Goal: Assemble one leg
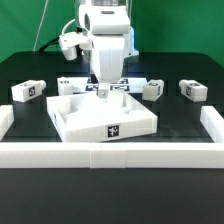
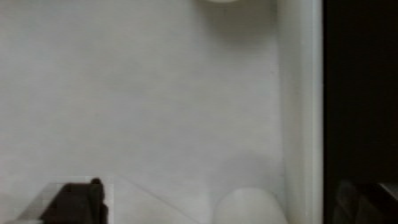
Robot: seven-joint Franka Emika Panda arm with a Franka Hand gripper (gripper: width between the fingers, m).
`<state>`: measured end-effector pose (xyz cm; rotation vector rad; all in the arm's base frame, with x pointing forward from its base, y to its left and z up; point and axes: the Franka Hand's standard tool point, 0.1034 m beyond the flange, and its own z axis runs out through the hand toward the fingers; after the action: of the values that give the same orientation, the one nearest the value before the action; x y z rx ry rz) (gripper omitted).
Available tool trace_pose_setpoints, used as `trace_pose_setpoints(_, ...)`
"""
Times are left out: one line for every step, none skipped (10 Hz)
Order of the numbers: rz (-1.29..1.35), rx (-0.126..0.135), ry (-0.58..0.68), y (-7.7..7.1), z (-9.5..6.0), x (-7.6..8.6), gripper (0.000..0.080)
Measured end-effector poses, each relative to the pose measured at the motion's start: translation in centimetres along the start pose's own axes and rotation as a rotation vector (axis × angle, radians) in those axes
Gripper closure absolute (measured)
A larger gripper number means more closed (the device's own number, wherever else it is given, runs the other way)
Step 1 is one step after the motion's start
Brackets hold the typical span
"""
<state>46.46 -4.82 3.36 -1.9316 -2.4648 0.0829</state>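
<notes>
The large white tabletop (image 1: 105, 118) lies in the middle of the table with its raised rim up. My gripper (image 1: 103, 92) hangs low over its far part. In the wrist view the tabletop's flat white surface (image 2: 160, 110) fills the left and middle of the picture, and my two dark fingertips (image 2: 75, 205) stand wide apart, so the gripper (image 2: 222, 208) is open. A faint rounded white shape (image 2: 240, 203) lies between them; I cannot tell what it is. Legs lie on the black table: two at the exterior view's left (image 1: 28, 91) (image 1: 67, 87) and two at its right (image 1: 152, 88) (image 1: 192, 90).
Long white border rails run along the front (image 1: 110, 155), the exterior view's left (image 1: 5, 118) and right (image 1: 212, 122). The marker board (image 1: 135, 80) lies behind the tabletop next to the arm's base.
</notes>
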Motion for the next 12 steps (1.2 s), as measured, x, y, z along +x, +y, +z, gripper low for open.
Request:
trace_pose_setpoints(-0.001, 0.012, 0.007, -0.7, 0.7, -0.3, 0.015)
trace_pose_setpoints(0.004, 0.021, 0.011, -1.1, 1.1, -0.2, 0.015)
trace_pose_setpoints(0.005, 0.03, 0.015, -1.4, 1.5, -0.2, 0.015)
trace_pose_setpoints(0.006, 0.038, 0.018, -1.7, 1.9, -0.1, 0.015)
trace_pose_setpoints(0.007, 0.042, 0.02, -1.8, 2.1, -0.1, 0.015)
trace_pose_setpoints(0.007, 0.043, 0.02, -1.8, 2.2, -0.1, 0.015)
trace_pose_setpoints(0.007, 0.043, 0.02, -1.8, 2.2, -0.1, 0.0176)
trace_pose_setpoints(0.007, 0.043, 0.02, -1.8, 2.2, -0.1, 0.0176)
trace_pose_setpoints(0.007, 0.043, 0.02, -1.8, 2.2, -0.1, 0.0358)
trace_pose_setpoints(0.007, 0.043, 0.02, -1.8, 2.2, -0.1, 0.0358)
trace_pose_setpoints(0.007, 0.044, 0.02, -1.8, 2.2, -0.1, 0.0541)
trace_pose_setpoints(0.007, 0.044, 0.02, -1.8, 2.2, -0.1, 0.0716)
